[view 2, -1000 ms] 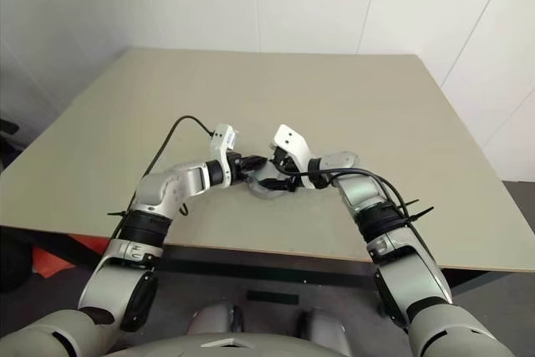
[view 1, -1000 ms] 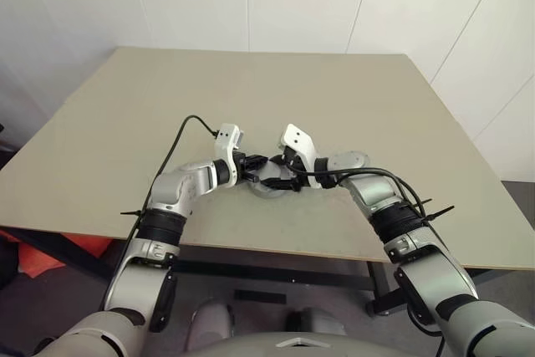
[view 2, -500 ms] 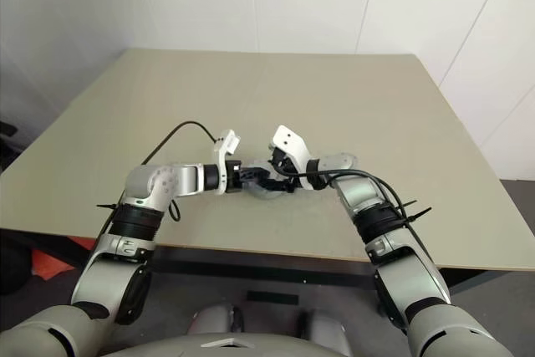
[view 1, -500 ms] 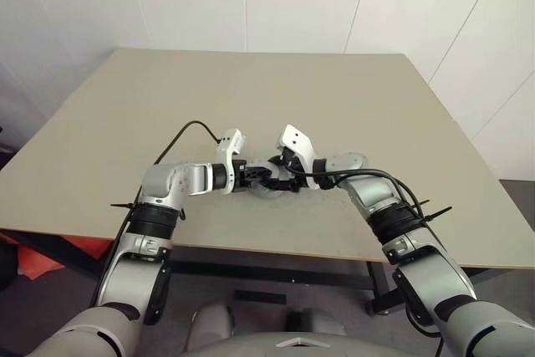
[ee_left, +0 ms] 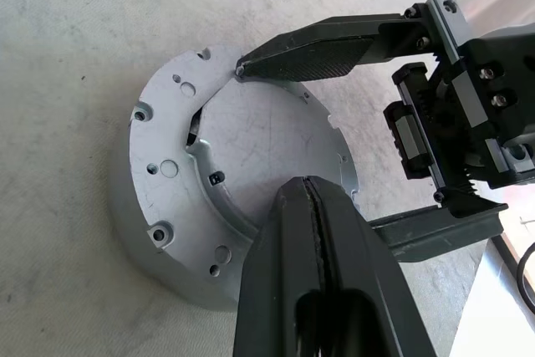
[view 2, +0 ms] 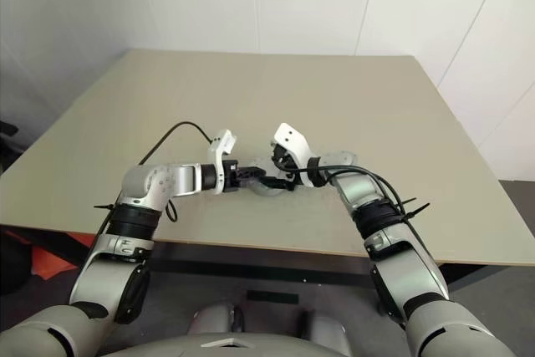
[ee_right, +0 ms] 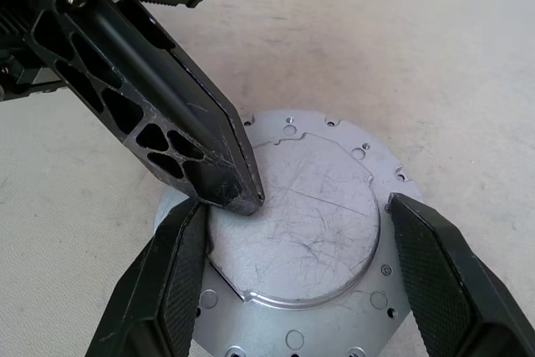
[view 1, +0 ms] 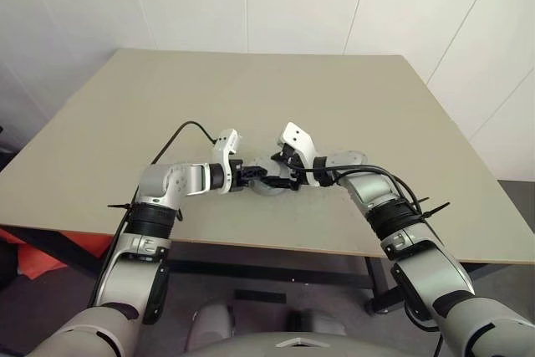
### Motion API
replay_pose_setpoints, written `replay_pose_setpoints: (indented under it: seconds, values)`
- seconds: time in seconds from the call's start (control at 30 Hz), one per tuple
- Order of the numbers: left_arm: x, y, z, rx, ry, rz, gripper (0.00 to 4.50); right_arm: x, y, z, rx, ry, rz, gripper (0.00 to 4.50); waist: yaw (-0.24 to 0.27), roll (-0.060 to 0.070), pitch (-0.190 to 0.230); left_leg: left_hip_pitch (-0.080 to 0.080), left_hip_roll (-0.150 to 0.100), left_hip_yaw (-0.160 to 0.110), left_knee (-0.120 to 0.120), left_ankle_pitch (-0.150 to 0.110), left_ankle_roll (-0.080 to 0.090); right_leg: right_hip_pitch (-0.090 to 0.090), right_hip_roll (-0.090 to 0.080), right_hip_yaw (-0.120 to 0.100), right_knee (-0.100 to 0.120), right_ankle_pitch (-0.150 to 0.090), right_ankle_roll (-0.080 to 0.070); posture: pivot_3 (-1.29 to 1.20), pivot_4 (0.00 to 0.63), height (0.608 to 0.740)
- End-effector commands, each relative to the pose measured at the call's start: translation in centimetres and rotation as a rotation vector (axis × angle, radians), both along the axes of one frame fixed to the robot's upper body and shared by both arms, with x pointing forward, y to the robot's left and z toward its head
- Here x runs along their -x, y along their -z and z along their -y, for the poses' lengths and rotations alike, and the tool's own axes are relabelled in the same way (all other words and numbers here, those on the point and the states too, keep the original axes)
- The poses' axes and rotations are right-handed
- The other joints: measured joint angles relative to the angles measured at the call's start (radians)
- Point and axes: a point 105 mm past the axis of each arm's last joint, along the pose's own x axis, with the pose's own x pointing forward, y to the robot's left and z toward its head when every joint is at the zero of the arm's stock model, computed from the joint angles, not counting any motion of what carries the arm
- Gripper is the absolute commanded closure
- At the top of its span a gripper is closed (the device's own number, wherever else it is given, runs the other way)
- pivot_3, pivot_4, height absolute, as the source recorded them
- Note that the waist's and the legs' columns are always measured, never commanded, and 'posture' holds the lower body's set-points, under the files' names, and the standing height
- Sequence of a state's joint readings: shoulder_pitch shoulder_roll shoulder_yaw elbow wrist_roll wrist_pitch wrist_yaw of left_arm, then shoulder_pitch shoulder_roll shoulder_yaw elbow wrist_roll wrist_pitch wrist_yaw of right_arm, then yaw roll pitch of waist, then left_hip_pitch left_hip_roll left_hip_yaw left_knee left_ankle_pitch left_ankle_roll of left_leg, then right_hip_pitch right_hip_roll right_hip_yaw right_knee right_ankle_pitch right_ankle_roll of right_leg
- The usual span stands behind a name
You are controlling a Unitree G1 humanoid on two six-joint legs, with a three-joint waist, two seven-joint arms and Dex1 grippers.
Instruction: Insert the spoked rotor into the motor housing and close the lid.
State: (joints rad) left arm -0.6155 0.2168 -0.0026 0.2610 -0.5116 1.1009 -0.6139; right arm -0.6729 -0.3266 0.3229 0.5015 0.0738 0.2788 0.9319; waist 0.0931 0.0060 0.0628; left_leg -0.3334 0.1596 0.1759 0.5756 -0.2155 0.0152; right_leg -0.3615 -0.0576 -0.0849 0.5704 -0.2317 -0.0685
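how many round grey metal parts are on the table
1: the round grey metal lid, plain side up between both grippers near the table's front middle. Others may be hidden under the arms.

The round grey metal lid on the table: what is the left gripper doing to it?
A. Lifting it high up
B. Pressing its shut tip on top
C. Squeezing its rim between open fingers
B: the left gripper, fingers shut together, rests its tip on the round grey metal lid, which lies flat on the table.
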Motion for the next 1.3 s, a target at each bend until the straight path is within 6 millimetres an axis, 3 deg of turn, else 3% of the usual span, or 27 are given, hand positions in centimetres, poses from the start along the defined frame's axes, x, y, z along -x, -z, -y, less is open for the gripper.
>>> replay_pose_setpoints:
  seconds: [0.03, 0.5, 0.63, 1.07, 1.23, 1.3]
  values:
    - [0.2, 1.6, -0.8, -0.053, -0.029, -0.055, 4.50, -1.2, -0.8, 2.1, 0.050, 0.067, 0.044, 0.74, 0.001, 0.000, 0.001, 0.000, 0.000, 0.000, 0.000, 0.000, 0.000, 0.000, 0.000, 0.000, 0.000, 0.000, 0.000, 0.00, 0.000, 0.740]
    - [0.5, 1.6, -0.3, -0.040, -0.013, -0.064, 4.50, 1.1, -2.9, 3.7, 0.144, -0.123, 0.104, 0.74, 0.009, 0.002, 0.002, -0.004, 0.000, 0.000, 0.000, 0.002, 0.005, 0.002, 0.000, 0.002, 0.004, 0.004, 0.004, 0.00, 0.000, 0.740]
    - [0.5, 1.5, -0.2, -0.036, -0.014, -0.063, 4.50, 0.8, -3.6, 4.1, 0.125, -0.100, 0.101, 0.74, 0.005, 0.002, 0.001, -0.009, 0.000, 0.000, 0.000, 0.000, 0.008, -0.002, 0.000, 0.002, 0.008, 0.007, -0.004, 0.00, 0.000, 0.740]
    - [0.6, 1.2, 0.0, -0.011, -0.003, -0.068, 4.50, -0.6, -5.5, 5.9, 0.101, -0.009, 0.104, 0.74, 0.006, 0.002, 0.001, -0.014, 0.000, 0.000, 0.003, 0.000, 0.007, -0.007, 0.000, 0.002, 0.011, 0.007, -0.005, 0.00, 0.000, 0.740]
    - [0.5, 1.2, 0.0, -0.014, -0.003, -0.067, 4.50, -0.3, -5.3, 6.2, -0.007, 0.041, -0.022, 0.74, 0.006, 0.002, 0.001, -0.015, 0.000, 0.000, 0.003, 0.001, 0.010, -0.007, 0.000, 0.002, 0.011, 0.007, -0.005, 0.00, 0.000, 0.740]
    - [0.5, 1.3, 0.0, -0.017, -0.004, -0.065, 4.50, 0.1, -5.4, 6.5, -0.120, 0.077, -0.156, 0.74, 0.006, 0.002, 0.001, -0.015, 0.000, 0.000, 0.003, 0.001, 0.010, -0.007, 0.000, 0.002, 0.011, 0.007, -0.005, 0.00, 0.000, 0.740]
